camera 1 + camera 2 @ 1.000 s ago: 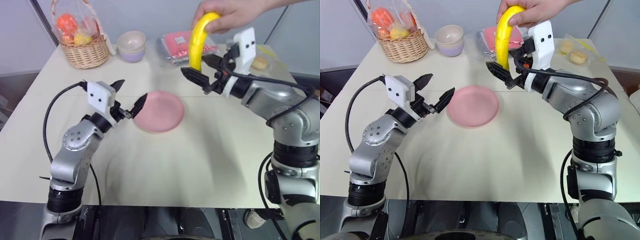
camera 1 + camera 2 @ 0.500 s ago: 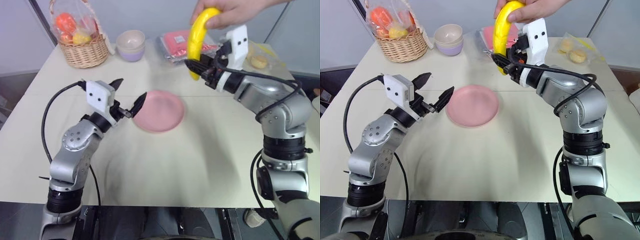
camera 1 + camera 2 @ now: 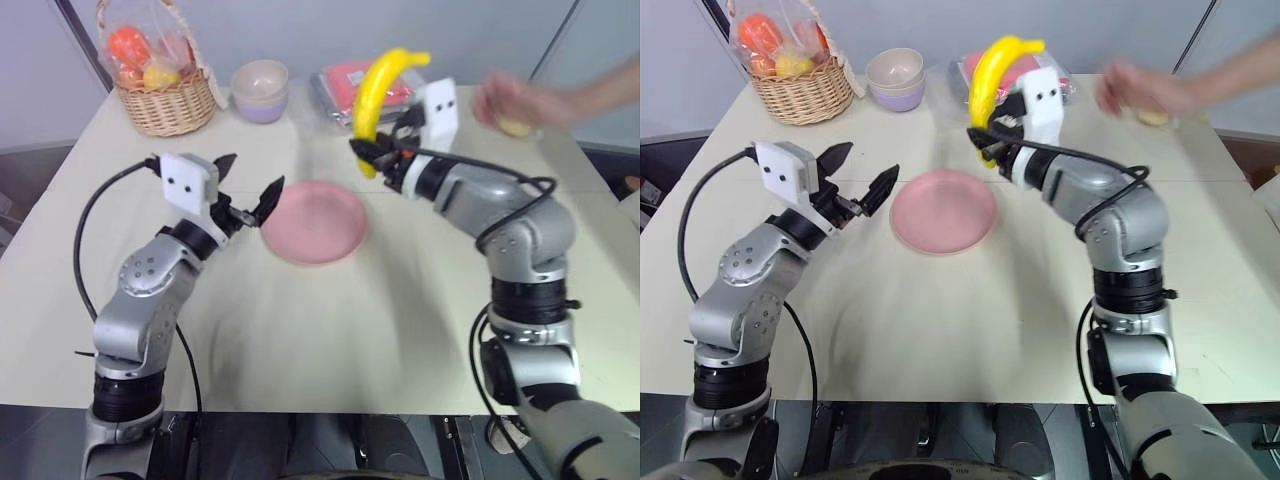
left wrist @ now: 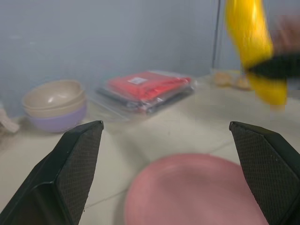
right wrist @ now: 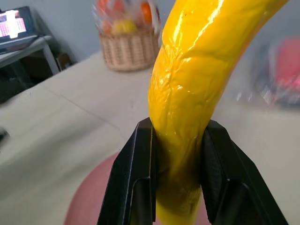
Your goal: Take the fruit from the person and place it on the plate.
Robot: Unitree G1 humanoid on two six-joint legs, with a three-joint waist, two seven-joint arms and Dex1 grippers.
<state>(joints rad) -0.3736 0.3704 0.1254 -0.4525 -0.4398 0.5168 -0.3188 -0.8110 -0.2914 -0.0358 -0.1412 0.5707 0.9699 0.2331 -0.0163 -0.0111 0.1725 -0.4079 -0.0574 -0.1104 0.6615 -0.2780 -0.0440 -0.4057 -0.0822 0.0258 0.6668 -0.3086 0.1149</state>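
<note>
The fruit, a long curved yellow banana (image 3: 375,95), stands almost upright above the far edge of the pink plate (image 3: 318,222). My right gripper (image 3: 368,152) is shut on the banana's lower end, and its black fingers (image 5: 136,180) press both sides of the banana (image 5: 201,89). The person's hand (image 3: 515,103) is apart from the fruit, off to the right over the table's far side. My left gripper (image 3: 247,182) hovers open just left of the plate (image 4: 197,194), with nothing between its fingers.
At the far left corner sits a wicker basket (image 3: 165,85) of round fruits. A pale bowl (image 3: 262,90) stands beside it, and a red packet in clear plastic (image 3: 345,85) lies behind the banana. Wrapped buns lie at the far right, behind the person's hand.
The person's hand has let go of the banana and drawn away to the right. My right gripper shut on the banana and carried it down and left toward the plate. The left gripper barely moved.
</note>
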